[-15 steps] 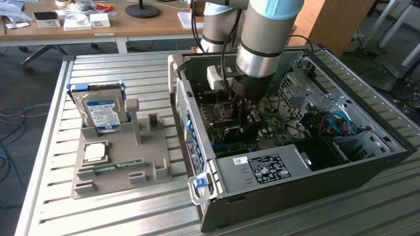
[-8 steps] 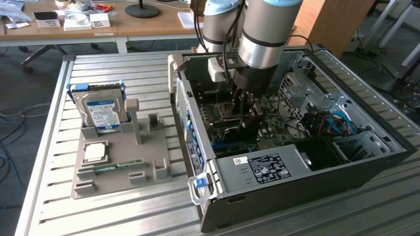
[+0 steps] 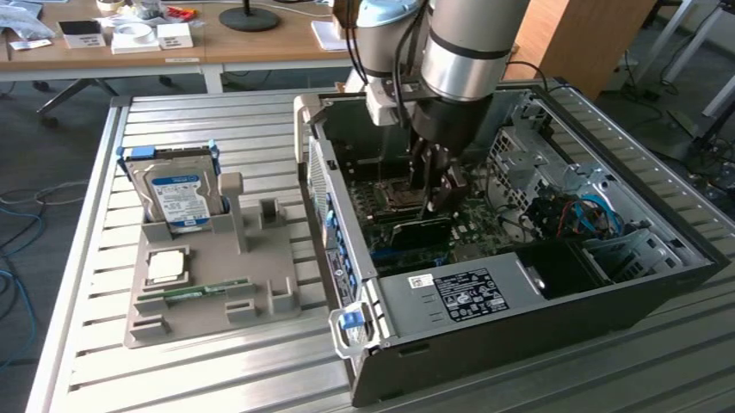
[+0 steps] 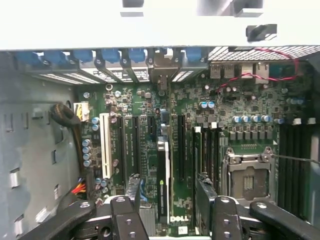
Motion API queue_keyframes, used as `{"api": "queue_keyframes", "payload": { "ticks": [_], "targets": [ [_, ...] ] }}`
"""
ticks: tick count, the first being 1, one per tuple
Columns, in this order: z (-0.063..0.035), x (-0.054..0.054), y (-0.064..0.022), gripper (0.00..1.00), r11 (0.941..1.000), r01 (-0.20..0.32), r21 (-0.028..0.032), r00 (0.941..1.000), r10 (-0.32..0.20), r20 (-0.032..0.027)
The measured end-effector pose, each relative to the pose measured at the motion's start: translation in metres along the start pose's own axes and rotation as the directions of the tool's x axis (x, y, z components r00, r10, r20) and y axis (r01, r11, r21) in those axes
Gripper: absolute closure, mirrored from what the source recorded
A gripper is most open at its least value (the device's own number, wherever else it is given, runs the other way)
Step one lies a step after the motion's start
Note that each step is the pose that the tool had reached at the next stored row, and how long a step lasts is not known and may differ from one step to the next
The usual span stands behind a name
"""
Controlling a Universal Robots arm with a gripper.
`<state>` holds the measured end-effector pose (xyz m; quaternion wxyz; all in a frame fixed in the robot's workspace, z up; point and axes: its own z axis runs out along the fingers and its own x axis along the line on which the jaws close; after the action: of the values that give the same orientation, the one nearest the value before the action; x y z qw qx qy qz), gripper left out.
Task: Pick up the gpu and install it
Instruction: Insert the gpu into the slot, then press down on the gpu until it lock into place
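while the pincer (image 4: 167, 207) gapes, the gpu (image 4: 163, 180) stands seated edgewise between its fingers

Green motherboard (image 4: 235, 120) — black fingers (image 4: 127, 220) — blue-labelled silver hard drive (image 3: 182, 196).

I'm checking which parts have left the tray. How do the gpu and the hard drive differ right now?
The gpu sits inside the computer case, among the motherboard slots. The hard drive stands outside the case in the grey holder.
The gpu is black-faced. The hard drive is silver with a blue label.
The gpu lies between the fingers of the open end effector. The hard drive is far from it.
Both are flat rectangular parts.
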<state>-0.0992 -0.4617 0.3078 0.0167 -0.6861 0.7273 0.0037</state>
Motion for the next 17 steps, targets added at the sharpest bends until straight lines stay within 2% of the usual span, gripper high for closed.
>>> {"api": "queue_keyframes", "payload": {
  "ticks": [3, 17],
  "targets": [
    [-0.0048, -0.0001, -0.0001, 0.43, 1.0000, 0.000, 0.0006, 1.0000, 0.000, 0.0000],
    [-0.0050, -0.0001, -0.0001, 0.43, 1.0000, 0.000, 0.0008, 1.0000, 0.000, 0.0000]
  ]
}}
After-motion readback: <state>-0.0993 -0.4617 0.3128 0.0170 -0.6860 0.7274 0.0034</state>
